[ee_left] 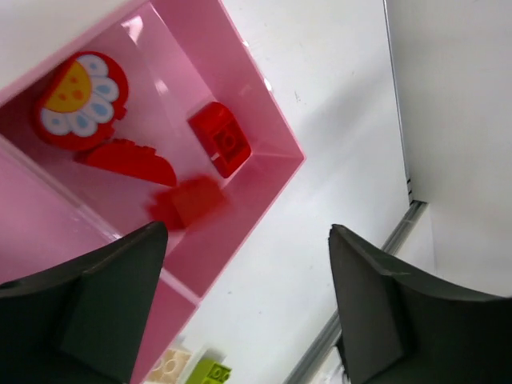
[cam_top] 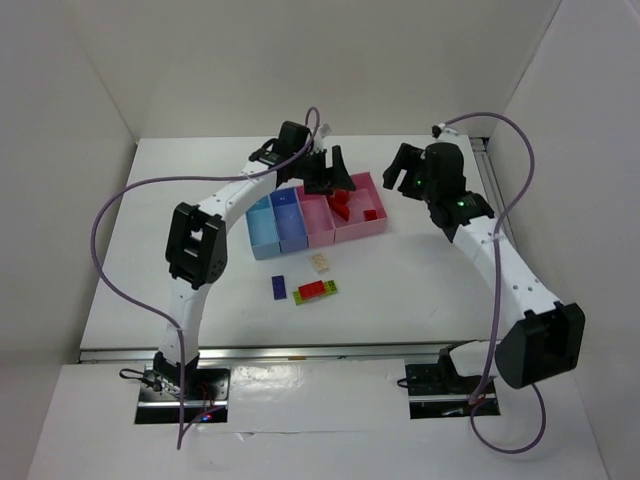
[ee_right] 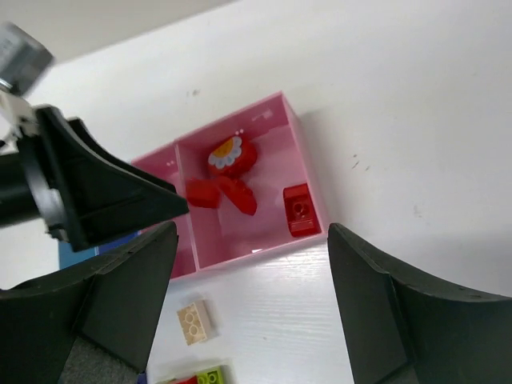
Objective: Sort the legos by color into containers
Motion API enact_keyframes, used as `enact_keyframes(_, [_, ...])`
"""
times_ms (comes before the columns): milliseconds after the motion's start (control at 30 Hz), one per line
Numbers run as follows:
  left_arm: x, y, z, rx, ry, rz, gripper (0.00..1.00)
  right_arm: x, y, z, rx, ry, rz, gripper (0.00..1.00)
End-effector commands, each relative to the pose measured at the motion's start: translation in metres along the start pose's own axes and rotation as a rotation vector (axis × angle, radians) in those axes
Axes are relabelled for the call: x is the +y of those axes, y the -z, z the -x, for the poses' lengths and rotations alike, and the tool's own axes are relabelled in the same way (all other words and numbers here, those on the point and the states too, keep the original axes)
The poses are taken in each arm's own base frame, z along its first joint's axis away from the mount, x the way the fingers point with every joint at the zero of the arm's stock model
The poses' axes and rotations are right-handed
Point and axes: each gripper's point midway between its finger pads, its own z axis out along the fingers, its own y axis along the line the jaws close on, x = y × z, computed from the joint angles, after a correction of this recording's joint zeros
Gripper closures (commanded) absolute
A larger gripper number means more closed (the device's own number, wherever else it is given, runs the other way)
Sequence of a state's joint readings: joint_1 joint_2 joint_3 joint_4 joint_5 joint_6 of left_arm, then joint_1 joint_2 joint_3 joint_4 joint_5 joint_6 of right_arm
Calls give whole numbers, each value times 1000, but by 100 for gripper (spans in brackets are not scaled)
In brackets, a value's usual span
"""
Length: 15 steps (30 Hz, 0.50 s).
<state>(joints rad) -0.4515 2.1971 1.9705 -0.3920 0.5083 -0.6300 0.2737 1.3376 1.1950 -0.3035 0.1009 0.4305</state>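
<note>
Left gripper [ee_left: 246, 236]: jaws wide apart, nothing held, above the wider pink plastic tray [cam_top: 372, 227].
Right gripper [ee_right: 252, 232]: jaws wide, empty, beside that tray's right end.
Tray contents: red round flower-faced piece [ee_left: 80, 100], red stepped brick [ee_left: 224, 144], blurred red brick [ee_left: 188, 200].
White table [cam_top: 420, 280]: small purple studded brick [cam_top: 278, 287], beige brick [cam_top: 320, 263], red brick [cam_top: 312, 290] touching lime green brick [cam_top: 329, 287], all near the trays' front.

The left white tubular arm [cam_top: 187, 315] and right white tubular arm [cam_top: 502, 262] are sporting chunky black joint housings [cam_top: 195, 245], trailing loopy purple cables [cam_top: 97, 235], tiny green lights [cam_top: 461, 203] glowing on the right.
</note>
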Motion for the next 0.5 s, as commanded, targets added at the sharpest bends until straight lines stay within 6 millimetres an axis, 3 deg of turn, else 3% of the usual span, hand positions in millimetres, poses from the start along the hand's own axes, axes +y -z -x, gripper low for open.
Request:
enact_keyframes(0, [-13, -8, -8, 35, -31, -9, 6, -12, 17, 10, -47, -20, -47, 17])
enact_keyframes(100, [-24, -4, -10, 13, -65, 15, 2, -14, 23, 6, -18, 33, -46, 17])
enact_keyframes(133, [-38, 7, -6, -12, -85, 9, 2, -15, 26, 6, -6, 51, -51, 17])
enact_keyframes(200, [-37, 16, -11, -35, -99, 59, 4, -17, 29, 7, -11, 62, -59, 17])
enact_keyframes(233, [-38, 25, -10, -53, -112, 77, 5, -22, 31, -2, 4, 64, -66, 18])
enact_keyframes(267, [-56, 46, -6, -92, -135, 67, 8, -20, 31, -7, 14, 73, -42, 20])
enact_keyframes(300, [-40, 52, -16, -93, -120, 130, 9, -15, 34, -13, 32, 82, -6, 20])
enact_keyframes(367, [-37, 72, -18, -148, -108, 180, 12, -3, 35, -33, 81, 109, 24, 20])
enact_keyframes(400, [-49, 102, -16, -207, -110, 186, 12, -2, 35, -45, 110, 120, 27, 20])
enact_keyframes(433, [-22, 107, -34, -211, -61, 279, 13, 1, 36, -53, 128, 120, 35, 20])
enact_keyframes(467, [-20, 116, -42, -231, -52, 301, 16, -2, 34, -67, 155, 120, 21, 20])
